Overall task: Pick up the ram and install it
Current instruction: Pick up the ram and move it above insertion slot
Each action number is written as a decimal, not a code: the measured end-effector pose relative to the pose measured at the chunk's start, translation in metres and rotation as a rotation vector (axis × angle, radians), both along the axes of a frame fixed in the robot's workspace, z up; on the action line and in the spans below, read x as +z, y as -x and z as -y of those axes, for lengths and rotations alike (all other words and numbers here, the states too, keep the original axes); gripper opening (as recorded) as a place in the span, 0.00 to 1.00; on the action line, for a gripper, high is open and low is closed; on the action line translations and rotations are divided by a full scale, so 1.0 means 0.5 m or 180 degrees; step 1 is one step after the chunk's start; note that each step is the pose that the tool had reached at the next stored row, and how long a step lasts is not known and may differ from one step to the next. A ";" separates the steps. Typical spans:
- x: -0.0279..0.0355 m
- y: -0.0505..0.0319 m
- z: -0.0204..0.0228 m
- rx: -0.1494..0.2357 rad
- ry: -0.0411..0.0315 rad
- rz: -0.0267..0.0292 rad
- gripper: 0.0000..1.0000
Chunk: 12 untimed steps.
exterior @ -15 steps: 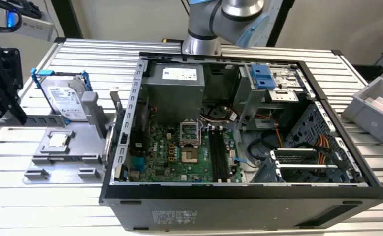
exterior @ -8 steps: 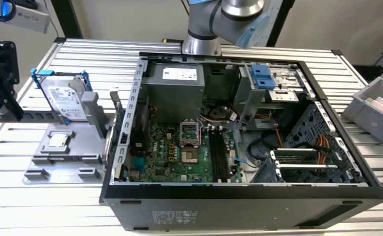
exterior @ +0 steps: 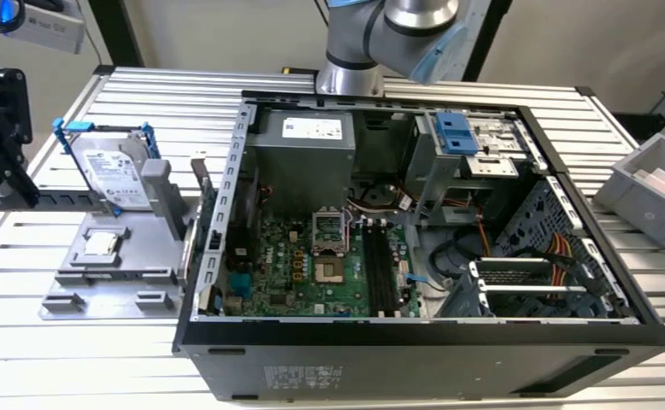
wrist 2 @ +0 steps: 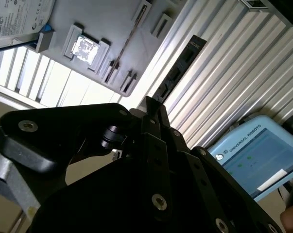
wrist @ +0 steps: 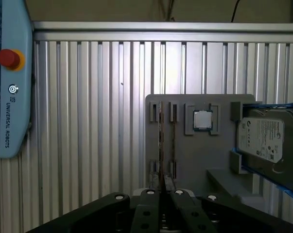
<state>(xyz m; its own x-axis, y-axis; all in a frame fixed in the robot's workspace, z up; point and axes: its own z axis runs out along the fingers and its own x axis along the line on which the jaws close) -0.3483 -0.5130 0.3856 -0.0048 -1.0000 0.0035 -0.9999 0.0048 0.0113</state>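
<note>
The ram (wrist: 160,141) stands on edge in a slot of the grey holder (wrist: 199,155), seen as a thin line; in the second wrist view the ram (wrist 2: 128,41) is a thin dark strip across the holder (wrist 2: 112,19). My gripper (wrist: 161,187) hangs well above the holder's near edge, in line with the ram, fingers shut on another ram stick. The black fingers also hold this stick in the second wrist view, where it sticks out from the fingertips. In the exterior view the arm (exterior: 390,26) rises out of the top, and the long black slots (exterior: 380,269) lie on the motherboard.
On the holder (exterior: 93,273) a square silver chip (wrist: 202,120) sits beside the ram, then a hard drive (wrist: 267,138) in a blue frame. The open computer case (exterior: 424,342) stands at the holder's right in the exterior view. A teach pendant (wrist: 8,87) lies on the ribbed table.
</note>
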 end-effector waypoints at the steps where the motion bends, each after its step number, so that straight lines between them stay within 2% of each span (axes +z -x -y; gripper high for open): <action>1: 0.000 0.000 0.0000 0.0000 0.0000 0.0000 0.00; 12: 0.000 -0.012 0.0000 0.0000 0.0000 0.0000 0.00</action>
<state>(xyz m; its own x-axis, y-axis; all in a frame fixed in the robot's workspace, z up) -0.3424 -0.5130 0.3856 -0.0048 -1.0000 0.0035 -0.9999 0.0049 0.0114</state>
